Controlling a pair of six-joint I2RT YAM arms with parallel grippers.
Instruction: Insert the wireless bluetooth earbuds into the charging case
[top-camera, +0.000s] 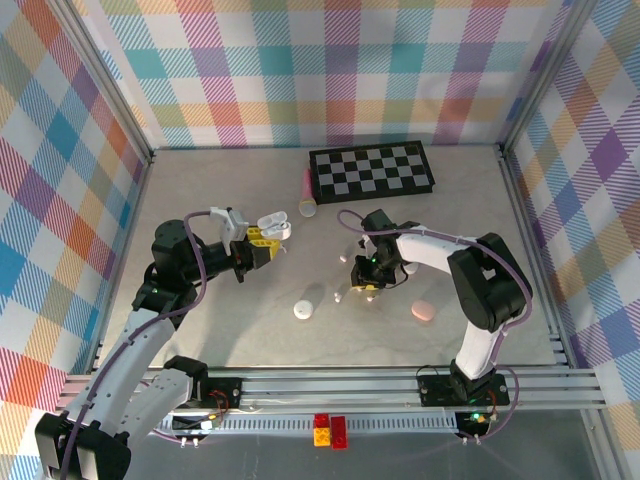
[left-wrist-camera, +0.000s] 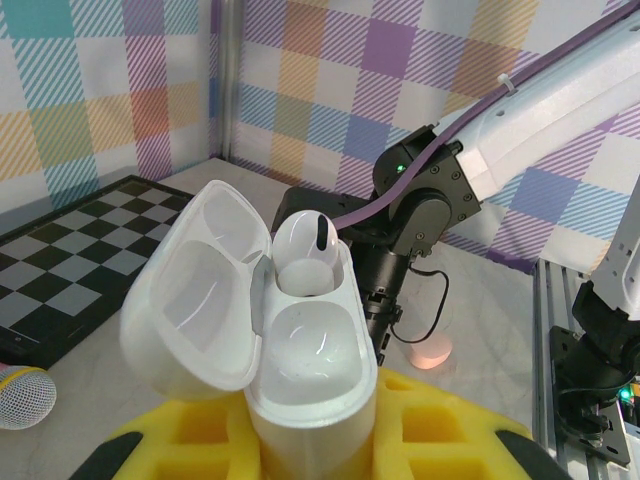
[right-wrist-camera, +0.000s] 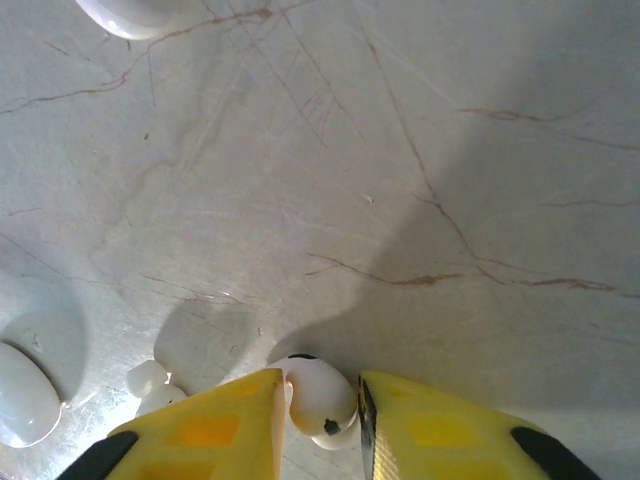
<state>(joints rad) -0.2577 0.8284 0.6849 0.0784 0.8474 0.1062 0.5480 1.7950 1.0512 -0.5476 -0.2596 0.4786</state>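
Yellow fingers (left-wrist-camera: 180, 450) of the left gripper (left-wrist-camera: 310, 445) fill the bottom of the left wrist view, clamped narrow on the charging case (left-wrist-camera: 305, 375), which stands upright between them. Its lid (left-wrist-camera: 195, 290) hangs open to the left. One seated earbud (left-wrist-camera: 305, 250) sits in the far well; the near well is bare. In the top view the left gripper (top-camera: 262, 240) holds the same case (top-camera: 272, 222) left of centre, clear of the table (top-camera: 200, 300). Right gripper (right-wrist-camera: 318, 410): low at the bottom edge of the right wrist view, jaws narrow, both fingers against the sides of a loose earbud (right-wrist-camera: 320, 385) that lies on the marbled table (right-wrist-camera: 400, 180). Just left of it, apart from the fingers, a small white bud (right-wrist-camera: 150, 385). White case (right-wrist-camera: 22, 395) at the lower left edge. Top view: right gripper (top-camera: 368, 283) near frame centre, another white case (top-camera: 304, 309) to its lower left, pink case (top-camera: 424, 313) to its lower right. Checkerboard (top-camera: 371, 170) at the upper middle, pink cylinder (top-camera: 307, 192) touching its left end.
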